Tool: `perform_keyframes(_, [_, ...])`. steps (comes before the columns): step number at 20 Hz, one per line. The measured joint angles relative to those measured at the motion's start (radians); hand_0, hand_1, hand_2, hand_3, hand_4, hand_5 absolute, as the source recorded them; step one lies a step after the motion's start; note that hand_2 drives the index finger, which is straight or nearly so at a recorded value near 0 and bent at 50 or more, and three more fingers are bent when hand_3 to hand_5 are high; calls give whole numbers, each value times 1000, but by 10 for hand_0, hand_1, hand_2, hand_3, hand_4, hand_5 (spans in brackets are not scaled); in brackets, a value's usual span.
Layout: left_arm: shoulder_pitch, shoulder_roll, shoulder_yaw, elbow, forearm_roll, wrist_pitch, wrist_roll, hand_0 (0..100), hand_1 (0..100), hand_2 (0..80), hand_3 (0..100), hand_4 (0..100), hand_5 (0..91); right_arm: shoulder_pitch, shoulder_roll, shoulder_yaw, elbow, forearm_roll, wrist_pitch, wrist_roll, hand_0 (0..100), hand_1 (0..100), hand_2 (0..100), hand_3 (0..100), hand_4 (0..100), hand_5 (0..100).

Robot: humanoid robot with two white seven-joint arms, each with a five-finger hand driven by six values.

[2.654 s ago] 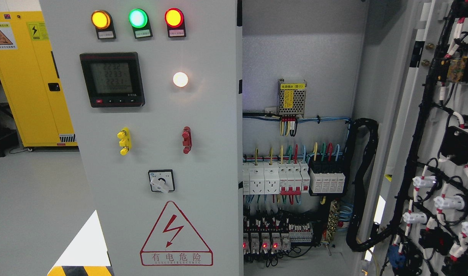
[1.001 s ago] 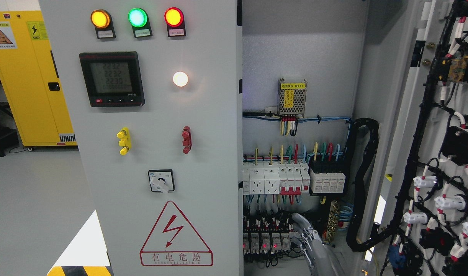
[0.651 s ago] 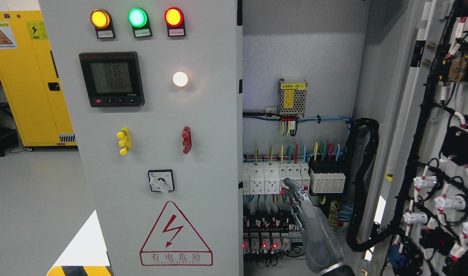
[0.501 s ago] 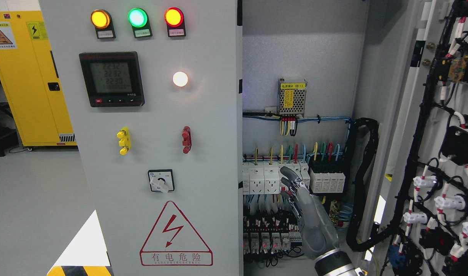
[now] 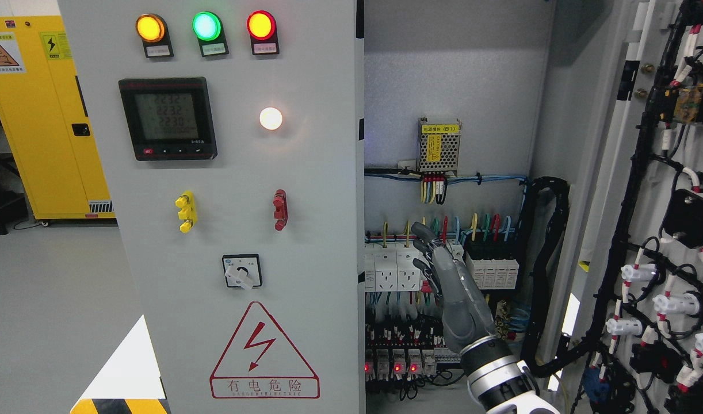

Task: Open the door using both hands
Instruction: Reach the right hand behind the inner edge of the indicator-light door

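The grey left door [image 5: 305,172] of the electrical cabinet stands closed, carrying three indicator lamps, a digital meter [image 5: 168,118] and a rotary switch [image 5: 242,271]. The right door [image 5: 613,172] is swung wide open at the picture's right, its wired inner side facing me. My right hand [image 5: 443,276] rises from the bottom edge inside the open half, in front of the white breakers [image 5: 397,267]. Its fingers are stretched upward, slightly bent, and hold nothing. It is a little right of the left door's free edge [image 5: 358,241] and apart from it. No left arm shows.
Inside the cabinet are a power supply [image 5: 439,146], coloured wires, relays with red lights [image 5: 397,365] and a thick black cable loop [image 5: 550,276]. A yellow storage cabinet [image 5: 46,115] stands at the far left on the grey floor [image 5: 46,310].
My right hand came up from the bottom edge and climbed in front of the breakers, moving slightly left; more of the wrist now shows. Both doors have stayed still.
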Motion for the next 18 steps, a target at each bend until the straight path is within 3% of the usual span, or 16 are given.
perform_keyframes(12, [0, 2, 2, 0, 2, 0, -6, 0, 0, 0, 0, 0, 0, -90, 4, 6, 78, -11, 56, 9, 221, 9, 0, 0, 0, 0])
perform_keyframes(18, [0, 3, 2, 0, 2, 0, -6, 0, 0, 0, 0, 0, 0, -119, 5, 6, 105, -23, 65, 90, 221, 9, 0, 0, 0, 0])
